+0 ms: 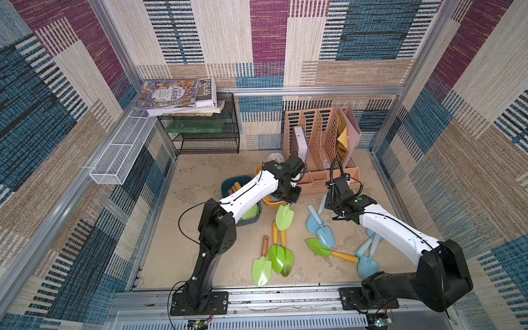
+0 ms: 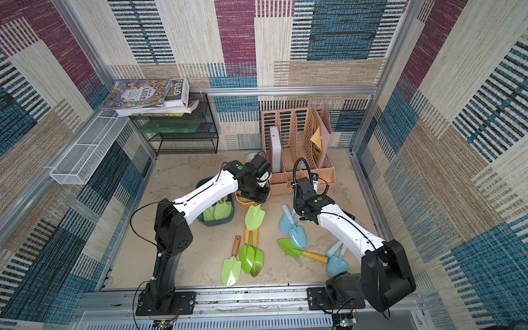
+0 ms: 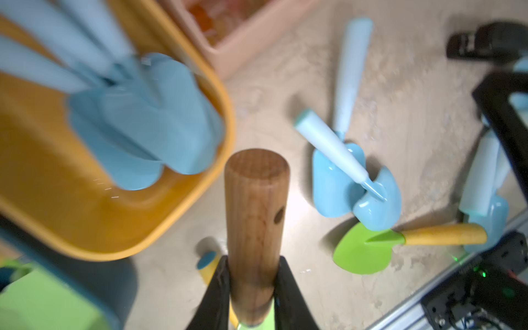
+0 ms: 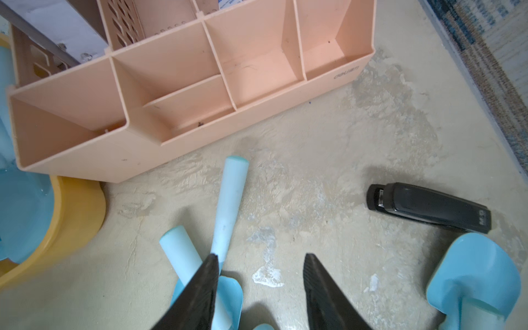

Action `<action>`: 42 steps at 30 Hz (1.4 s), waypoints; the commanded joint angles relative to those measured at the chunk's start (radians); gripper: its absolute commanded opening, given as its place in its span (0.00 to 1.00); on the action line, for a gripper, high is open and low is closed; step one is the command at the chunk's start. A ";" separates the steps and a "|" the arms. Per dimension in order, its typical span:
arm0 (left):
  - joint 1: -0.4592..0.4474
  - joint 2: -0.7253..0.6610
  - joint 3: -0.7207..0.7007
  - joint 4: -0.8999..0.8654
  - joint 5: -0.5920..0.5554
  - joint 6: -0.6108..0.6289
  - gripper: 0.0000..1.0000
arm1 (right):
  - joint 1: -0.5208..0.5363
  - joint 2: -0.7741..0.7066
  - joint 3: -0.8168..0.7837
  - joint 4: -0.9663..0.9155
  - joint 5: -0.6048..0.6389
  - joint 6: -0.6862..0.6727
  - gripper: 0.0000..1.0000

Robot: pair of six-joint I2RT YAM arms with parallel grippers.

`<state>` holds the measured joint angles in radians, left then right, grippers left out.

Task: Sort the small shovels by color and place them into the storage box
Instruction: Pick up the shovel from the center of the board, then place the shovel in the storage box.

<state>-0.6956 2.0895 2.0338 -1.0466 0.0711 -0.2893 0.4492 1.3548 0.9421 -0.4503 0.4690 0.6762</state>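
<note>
My left gripper (image 3: 253, 265) is shut on the brown wooden handle (image 3: 255, 211) of a green shovel. Its green blade (image 1: 284, 217) hangs beside the yellow storage box (image 3: 85, 223), which holds pale blue shovels (image 3: 143, 128). A dark blue storage box (image 2: 215, 222) under the left arm holds green shovels (image 2: 221, 211). My right gripper (image 4: 261, 257) is open above two crossed blue shovels (image 1: 321, 227), with nothing between its fingers. Loose green shovels (image 1: 275, 253) lie on the table in front, and one (image 1: 320, 247) lies further right. More blue shovels (image 1: 367, 263) lie under the right arm.
A peach file organizer (image 1: 320, 137) stands at the back right. A black stapler (image 4: 428, 208) lies beside the right gripper. A black mesh shelf (image 1: 205, 137) with books on top stands at the back left, next to a white wire basket (image 1: 123, 148) on the wall.
</note>
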 commanded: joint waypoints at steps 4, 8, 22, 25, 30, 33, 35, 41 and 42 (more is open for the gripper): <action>0.189 -0.086 -0.089 0.088 -0.057 -0.081 0.00 | 0.001 0.055 0.045 0.044 -0.009 -0.035 0.51; 0.281 -0.066 -0.130 0.110 -0.020 -0.106 0.00 | 0.002 0.089 0.083 0.049 -0.010 -0.056 0.51; 0.342 0.004 -0.278 0.150 -0.016 -0.114 0.03 | -0.013 0.116 0.096 0.041 -0.007 -0.074 0.51; 0.343 0.000 -0.285 0.152 -0.024 -0.114 0.27 | -0.014 0.116 0.092 0.039 -0.010 -0.071 0.51; 0.346 -0.036 -0.277 0.158 -0.043 -0.127 0.49 | -0.018 0.114 0.079 0.037 -0.015 -0.056 0.52; 0.345 -0.084 -0.282 0.168 -0.058 -0.149 0.49 | -0.023 0.110 0.062 0.039 -0.024 -0.041 0.53; 0.345 -0.136 -0.315 0.201 -0.068 -0.181 0.49 | -0.032 0.108 0.051 0.038 -0.038 -0.030 0.53; 0.344 -0.285 -0.470 0.338 -0.103 -0.276 0.49 | -0.072 0.106 0.016 0.051 -0.111 0.000 0.54; 0.344 -0.295 -0.484 0.346 -0.105 -0.283 0.49 | -0.083 0.103 0.008 0.059 -0.135 0.002 0.54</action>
<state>-0.3508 1.8214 1.5822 -0.7750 -0.0078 -0.5205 0.3820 1.4658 0.9623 -0.4080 0.3908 0.6498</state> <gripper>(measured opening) 0.493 0.537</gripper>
